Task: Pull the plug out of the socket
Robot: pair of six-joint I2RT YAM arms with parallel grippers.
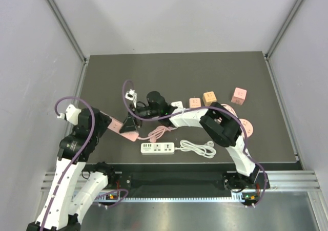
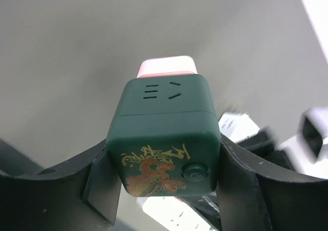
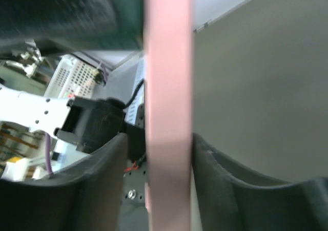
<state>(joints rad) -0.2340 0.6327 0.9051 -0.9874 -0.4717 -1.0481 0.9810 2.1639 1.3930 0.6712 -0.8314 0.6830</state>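
Left tool (image 2: 164, 190) is closed on the green cube plug (image 2: 164, 133), its fingers (image 2: 97, 185) pressed against the cube's two opposite sides, with the dragon face and round button turned toward the wrist. The pink power strip sits on the cube's far face, directly away from this tool, and looks fully seated, with no gap showing.

Seen from the right wrist, the right tool (image 3: 159, 190) brackets the power strip's pink body. One finger (image 3: 225, 185) lies against it, but a thin dark sliver shows at the other, so I cannot tell whether it is truly pinching.

From above, both tools meet left of centre on the tabletop (image 1: 256, 139), near the front. The left arm comes in from the left and the right arm reaches across. A pink cord (image 1: 160, 132) trails from the meeting point toward a white power strip (image 1: 158, 148).

The separation turns on one line, running from the left tool through the cube and out through the pink power strip. The right tool is the one on the pink power strip, so it would likely draw straight along that line while the left holds the cube in place. A sideways tug risks jamming the pins.
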